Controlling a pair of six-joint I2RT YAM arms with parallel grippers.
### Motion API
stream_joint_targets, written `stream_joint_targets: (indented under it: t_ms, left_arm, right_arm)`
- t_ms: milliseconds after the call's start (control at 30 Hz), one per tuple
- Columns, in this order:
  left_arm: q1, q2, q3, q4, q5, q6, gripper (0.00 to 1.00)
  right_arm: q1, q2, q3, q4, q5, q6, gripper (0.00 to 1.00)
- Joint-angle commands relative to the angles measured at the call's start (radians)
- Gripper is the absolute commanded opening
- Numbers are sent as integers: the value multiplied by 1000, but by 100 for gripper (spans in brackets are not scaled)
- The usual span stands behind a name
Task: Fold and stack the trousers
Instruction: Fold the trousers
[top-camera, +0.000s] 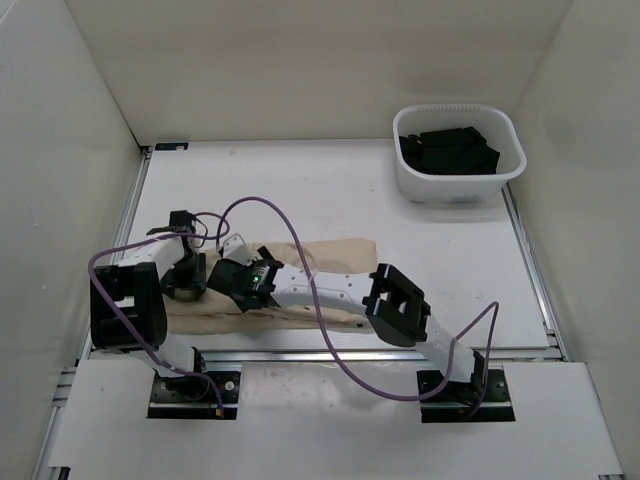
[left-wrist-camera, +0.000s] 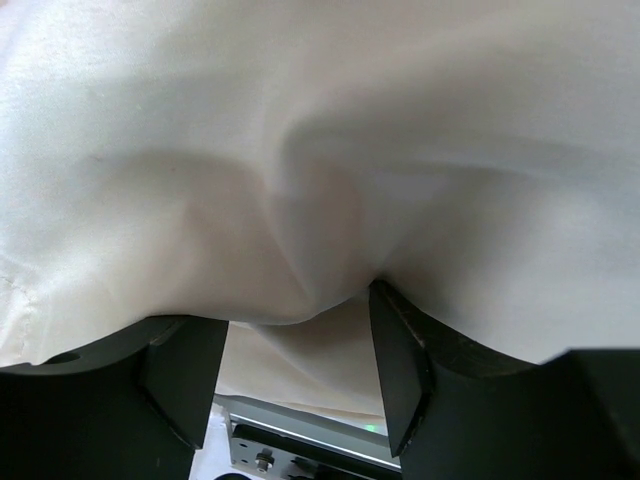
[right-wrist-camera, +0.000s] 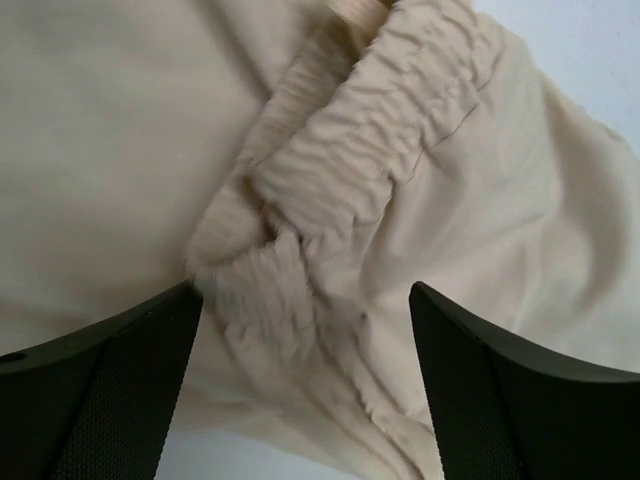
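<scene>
The beige trousers (top-camera: 330, 258) lie stretched across the near part of the table, both arms reaching over their left end. My left gripper (top-camera: 184, 282) is down on the cloth. In the left wrist view the trousers (left-wrist-camera: 300, 150) drape over its fingertips, and my left gripper (left-wrist-camera: 300, 300) has its jaws apart with a clear gap lower down. My right gripper (top-camera: 230, 277) sits just to its right. In the right wrist view the gathered elastic waistband (right-wrist-camera: 380, 130) lies crumpled, and my right gripper (right-wrist-camera: 305, 300) stands wide open over it, gripping nothing.
A white basket (top-camera: 458, 187) holding black garments (top-camera: 447, 150) stands at the back right. White walls enclose the table on three sides. A metal rail (top-camera: 350, 352) runs along the near edge, and purple cables loop over the arms.
</scene>
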Motion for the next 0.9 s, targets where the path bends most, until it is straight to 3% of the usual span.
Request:
stream_joint_targets:
  t_ms: [0,133,200,300,333,367,500,700,767,800,833,867]
  left_arm:
    - [-8,6,-5,62,7,-11,70]
    - [-8,-28,9,32,-2,-11,71]
    - [-8,-63,27,-7,-2,-11,72]
    - [-8,-101,91,-54,24,-11,75]
    - [-8,-101,128,-83,33,-11,75]
    - [-8,-115,144,-94,33,-11,77]
    - [1,-124,184,-140,-28,-11,79]
    - [160,-124,156,-131,-56,-11,81]
    - [217,-114,126,-110,-45,-11,81]
    - [228,-104,125,-110,-45,-11,81]
    - [228,-104,116,-110,-45,-11,81]
    - [239,-118,116,-110,-19,-11,81]
  right_arm:
    - [46,-209,-45,126,-78,-179,91]
    - [35,-472,-302,176,8,-33,97]
    - [-33,-609,-489,109,-3,228,98]
    - [-281,-791,-767,195,-260,356,98]
    - [-331,-827,-923,285,-335,374,98]
    - [-376,-880,-979,307,-386,396,98]
    - [-512,-927,-1116,353,-431,419,98]
    - [-548,-916,-1266,479,-524,454,99]
    - [-548,-905,-1350,542,-587,505,93]
    - [-557,-905,-1378,611,-608,520,84]
    - [-557,-905,-1401,625,-621,541,57]
    - [-578,-914,-1444,637,-630,572,44]
